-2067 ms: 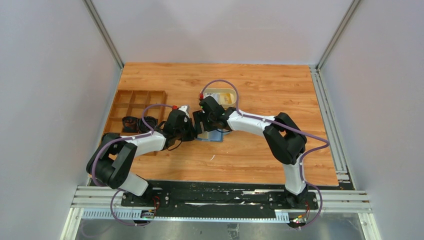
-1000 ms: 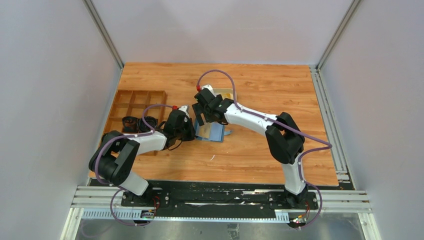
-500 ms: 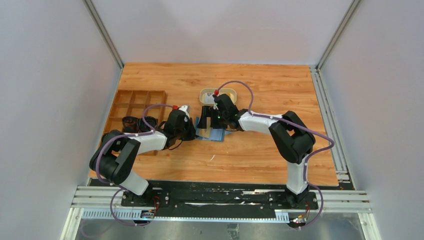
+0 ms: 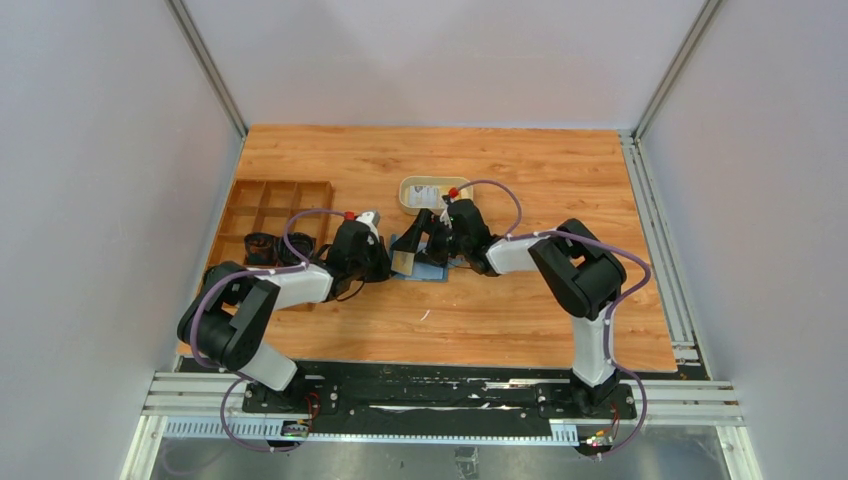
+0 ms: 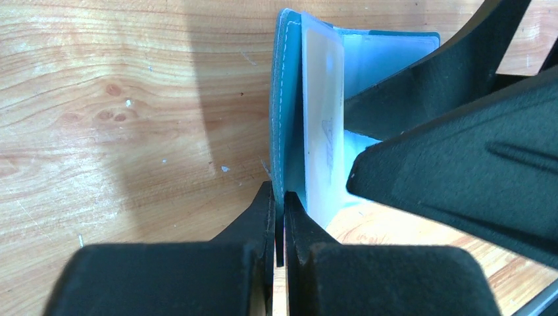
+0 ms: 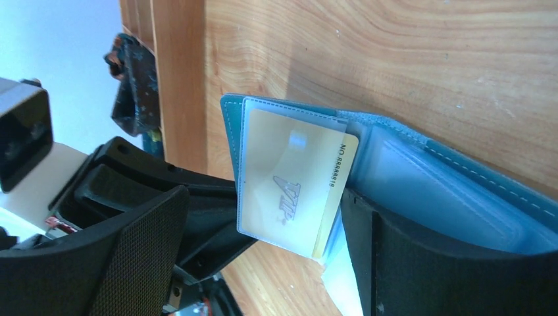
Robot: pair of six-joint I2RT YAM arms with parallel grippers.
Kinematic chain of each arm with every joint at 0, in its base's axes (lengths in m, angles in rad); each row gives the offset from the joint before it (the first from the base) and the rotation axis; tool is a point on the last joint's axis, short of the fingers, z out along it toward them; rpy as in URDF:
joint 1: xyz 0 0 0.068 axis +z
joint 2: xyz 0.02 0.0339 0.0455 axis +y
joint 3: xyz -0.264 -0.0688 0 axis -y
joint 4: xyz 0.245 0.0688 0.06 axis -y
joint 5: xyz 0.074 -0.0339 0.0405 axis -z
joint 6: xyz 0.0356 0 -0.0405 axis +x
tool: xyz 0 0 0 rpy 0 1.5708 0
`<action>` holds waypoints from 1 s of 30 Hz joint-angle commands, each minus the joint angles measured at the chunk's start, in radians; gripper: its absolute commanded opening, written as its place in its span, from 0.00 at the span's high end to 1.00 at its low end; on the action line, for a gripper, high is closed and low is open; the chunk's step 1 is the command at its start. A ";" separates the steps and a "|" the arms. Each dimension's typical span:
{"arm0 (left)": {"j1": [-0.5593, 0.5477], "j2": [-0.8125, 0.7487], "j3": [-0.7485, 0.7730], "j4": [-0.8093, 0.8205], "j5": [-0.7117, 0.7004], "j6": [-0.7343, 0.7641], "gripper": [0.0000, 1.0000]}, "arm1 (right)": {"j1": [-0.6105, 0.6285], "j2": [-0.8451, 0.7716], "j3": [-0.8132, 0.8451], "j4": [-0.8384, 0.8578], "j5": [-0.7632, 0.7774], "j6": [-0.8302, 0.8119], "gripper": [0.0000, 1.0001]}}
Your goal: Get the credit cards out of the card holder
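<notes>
The credit card (image 6: 296,184) I am after, a yellowish one, sits in a clear pocket on the raised cover of the card holder (image 4: 428,270), which lies opened near the middle of the counter (image 4: 520,160) with its other half flat on the wood. My left fingers (image 5: 266,210) are shut tight on the lower edge of that raised cover and hold it upright. My right fingers (image 4: 432,243) stand wide apart, one on each side of the card and cover, gripping nothing. As I judge it, the main danger is closing on the wrong layers: if my right fingers catch the clear sleeve or the teal cover along with the card, I pull the whole holder instead of sliding the card out, and it may tear free of my left pinch, which has only a thin edge to hold. The card shows only a narrow strip past the pocket, so a shallow bite could slip off the slick plastic. Pulling at an angle to the pocket could jam or bend the card. My right fingers are also crowded against my left ones, so closing or lifting carelessly could knock the two together and drop the cover flat. Just behind stands the beige tray (image 4: 403,192), near enough to be bumped on the way out; the wooden box (image 4: 270,205) on the left is well apart and poses no trouble.
</notes>
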 commanded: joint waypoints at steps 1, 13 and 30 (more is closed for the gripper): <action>0.009 0.033 -0.056 -0.166 -0.074 0.051 1.00 | -0.001 0.078 -0.074 0.033 -0.082 0.170 0.11; 0.009 0.035 -0.045 -0.171 -0.070 0.047 1.00 | 0.002 0.201 -0.183 0.387 -0.128 0.375 0.13; 0.009 0.046 -0.010 -0.205 -0.089 0.055 1.00 | 0.003 0.317 -0.134 1.026 -0.262 0.527 0.23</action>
